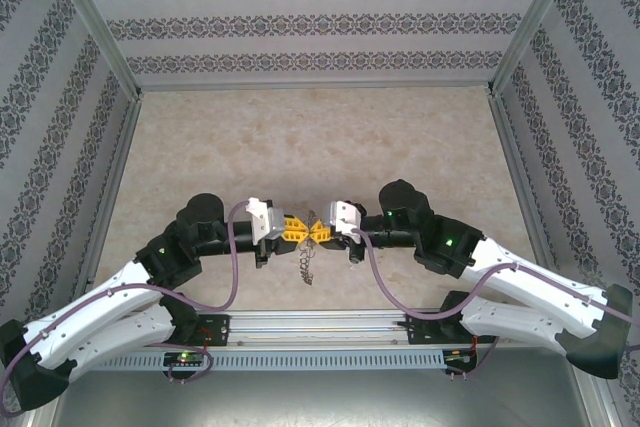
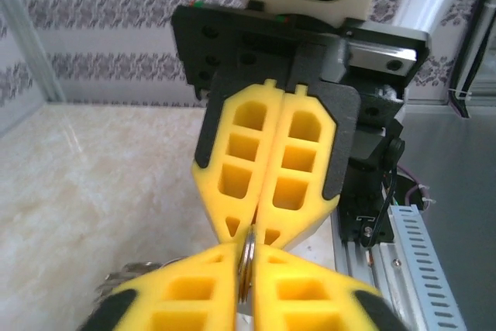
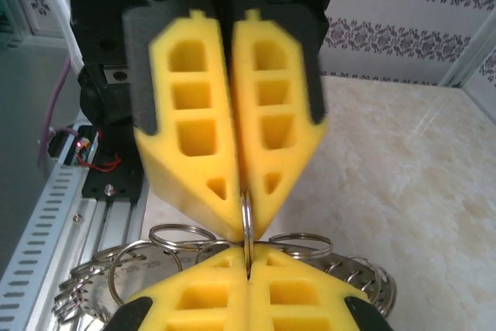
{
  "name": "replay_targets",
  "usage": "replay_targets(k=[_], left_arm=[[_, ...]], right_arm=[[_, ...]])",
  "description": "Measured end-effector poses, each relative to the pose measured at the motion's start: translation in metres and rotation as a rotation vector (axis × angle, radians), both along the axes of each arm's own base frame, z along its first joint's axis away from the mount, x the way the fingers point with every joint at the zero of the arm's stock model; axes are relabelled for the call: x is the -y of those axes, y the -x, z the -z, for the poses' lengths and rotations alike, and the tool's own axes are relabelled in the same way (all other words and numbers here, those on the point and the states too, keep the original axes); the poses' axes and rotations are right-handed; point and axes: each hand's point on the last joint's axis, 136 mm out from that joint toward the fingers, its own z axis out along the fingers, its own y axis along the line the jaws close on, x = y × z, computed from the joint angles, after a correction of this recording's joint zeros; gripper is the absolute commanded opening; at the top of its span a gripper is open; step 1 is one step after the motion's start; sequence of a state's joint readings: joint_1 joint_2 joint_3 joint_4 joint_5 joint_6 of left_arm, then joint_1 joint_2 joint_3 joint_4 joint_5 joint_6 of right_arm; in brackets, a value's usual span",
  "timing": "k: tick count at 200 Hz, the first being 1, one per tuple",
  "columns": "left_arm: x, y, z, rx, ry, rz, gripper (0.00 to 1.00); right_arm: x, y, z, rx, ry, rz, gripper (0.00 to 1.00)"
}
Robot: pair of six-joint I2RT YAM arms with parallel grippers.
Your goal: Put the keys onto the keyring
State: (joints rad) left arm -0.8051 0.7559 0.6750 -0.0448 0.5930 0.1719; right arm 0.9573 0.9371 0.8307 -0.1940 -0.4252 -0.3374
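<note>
Over the table's near edge my left gripper [image 1: 300, 230] and right gripper [image 1: 322, 230] meet tip to tip. The left is slightly open and the right is shut on one thin silver wire loop [image 3: 246, 218], which stands edge-on between the yellow fingers. In the left wrist view the loop [image 2: 248, 257] sits in the slit of my left gripper [image 2: 246, 252], and the right fingers [image 2: 298, 184] pinch its far side. The keyring [image 3: 93, 284], a flat grey plate fringed with wire loops, hangs just below in the air. The keys are out of view.
A metal rail [image 1: 330, 332] with the arm bases runs along the near table edge right behind the grippers. Patterned walls [image 1: 320, 17] enclose the marbled tabletop [image 1: 320, 137] at the back and both sides.
</note>
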Motion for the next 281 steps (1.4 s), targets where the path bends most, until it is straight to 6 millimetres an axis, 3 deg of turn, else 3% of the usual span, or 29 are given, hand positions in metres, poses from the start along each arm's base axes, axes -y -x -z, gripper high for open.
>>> replay_targets(k=[74,144,281], left_arm=[[-0.002,-0.010,0.001,0.022,-0.151,-0.049,0.27],[0.004,-0.013,0.019,-0.006,-0.217,-0.032,0.27],[0.005,-0.015,0.022,-0.001,-0.234,-0.035,0.24]], right_arm=[[0.003,-0.022,0.014,0.046,0.154,0.075,0.00],[0.002,-0.018,0.031,0.029,0.234,0.048,0.00],[0.002,-0.010,0.024,0.027,0.207,0.012,0.00]])
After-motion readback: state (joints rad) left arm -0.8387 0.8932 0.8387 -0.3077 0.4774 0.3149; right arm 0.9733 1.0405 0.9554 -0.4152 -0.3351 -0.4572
